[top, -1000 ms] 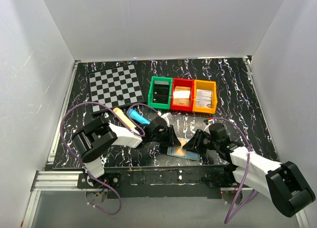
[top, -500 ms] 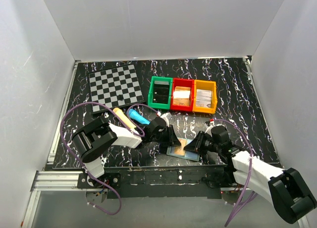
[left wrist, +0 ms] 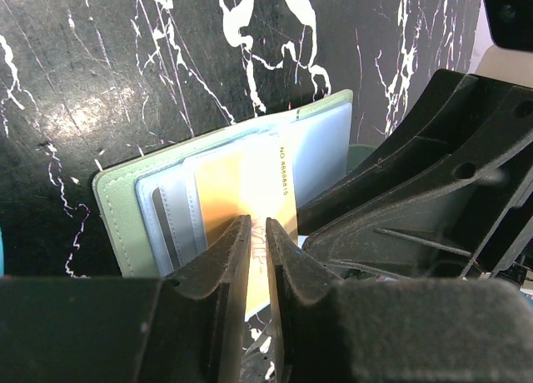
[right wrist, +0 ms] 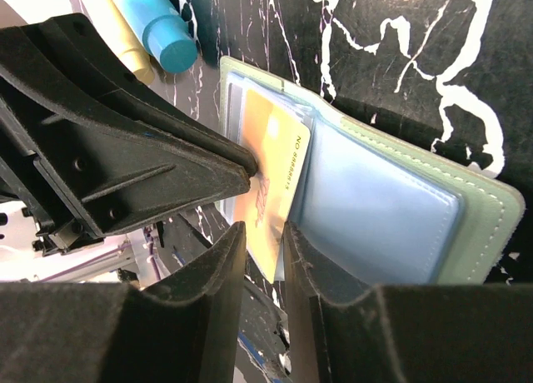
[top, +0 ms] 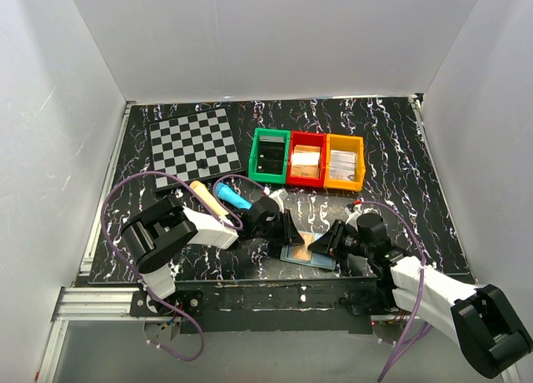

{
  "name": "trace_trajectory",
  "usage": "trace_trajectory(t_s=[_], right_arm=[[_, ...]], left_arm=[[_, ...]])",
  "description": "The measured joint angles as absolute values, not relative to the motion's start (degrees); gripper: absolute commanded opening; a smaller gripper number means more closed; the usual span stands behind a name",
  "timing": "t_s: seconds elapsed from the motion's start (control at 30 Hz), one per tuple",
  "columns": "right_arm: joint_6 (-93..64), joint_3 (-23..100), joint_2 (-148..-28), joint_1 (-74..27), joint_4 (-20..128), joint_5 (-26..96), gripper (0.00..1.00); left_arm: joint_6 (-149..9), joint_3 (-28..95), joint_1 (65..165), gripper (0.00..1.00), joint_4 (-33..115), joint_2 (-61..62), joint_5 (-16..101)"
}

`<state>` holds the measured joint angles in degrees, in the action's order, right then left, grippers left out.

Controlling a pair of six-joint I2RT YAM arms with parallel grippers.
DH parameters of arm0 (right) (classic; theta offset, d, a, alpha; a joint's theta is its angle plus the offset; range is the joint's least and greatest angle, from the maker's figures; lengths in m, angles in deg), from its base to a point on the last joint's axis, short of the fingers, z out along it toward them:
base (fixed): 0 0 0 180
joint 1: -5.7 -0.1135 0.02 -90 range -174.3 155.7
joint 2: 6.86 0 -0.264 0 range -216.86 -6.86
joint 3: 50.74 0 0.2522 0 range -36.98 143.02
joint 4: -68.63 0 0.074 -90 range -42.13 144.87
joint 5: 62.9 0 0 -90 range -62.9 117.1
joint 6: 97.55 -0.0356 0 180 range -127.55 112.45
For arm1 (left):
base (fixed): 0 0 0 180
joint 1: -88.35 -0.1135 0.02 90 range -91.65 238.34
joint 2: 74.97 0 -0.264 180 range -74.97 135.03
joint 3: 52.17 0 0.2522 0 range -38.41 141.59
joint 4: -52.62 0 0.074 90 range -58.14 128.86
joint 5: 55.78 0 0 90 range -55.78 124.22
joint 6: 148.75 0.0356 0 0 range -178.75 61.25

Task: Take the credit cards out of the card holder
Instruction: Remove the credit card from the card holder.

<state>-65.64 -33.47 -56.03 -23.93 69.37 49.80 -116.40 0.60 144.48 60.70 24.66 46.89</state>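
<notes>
1. The left gripper (left wrist: 256, 226) has its fingers drawn almost together, with only a slit between them. Its tips rest on the credit card (left wrist: 241, 183) and clamp nothing.
2. The right gripper (right wrist: 265, 229) faces it, partly open, straddling the card's other end. I cannot tell whether it pinches anything.
3. The yellow-orange card lies flat, partly tucked into a pocket. Its long axis runs across the line between the grippers, and a printed number runs along one edge.
4. The card holder (right wrist: 375, 208) lies open with its pale blue panels up and its grey-green rim showing. It sits between the grippers, near the front edge of the tabletop (top: 400, 150).
5. Green, red and orange bins (top: 306, 159) stand well behind.
</notes>
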Motion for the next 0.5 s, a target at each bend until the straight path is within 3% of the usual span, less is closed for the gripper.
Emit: trace_trajectory(t_s=[0.33,0.5], right_arm=[[-66.27,-33.8,-57.39,-23.88,72.21,50.26,0.37],[-66.91,-33.8,-59.75,-23.86,74.49,51.18,0.37]], left_arm=[[-116.38,0.55,144.31,0.15,60.77,24.66,46.89],[-116.34,-0.06,144.27,0.22,61.78,24.47,46.93]])
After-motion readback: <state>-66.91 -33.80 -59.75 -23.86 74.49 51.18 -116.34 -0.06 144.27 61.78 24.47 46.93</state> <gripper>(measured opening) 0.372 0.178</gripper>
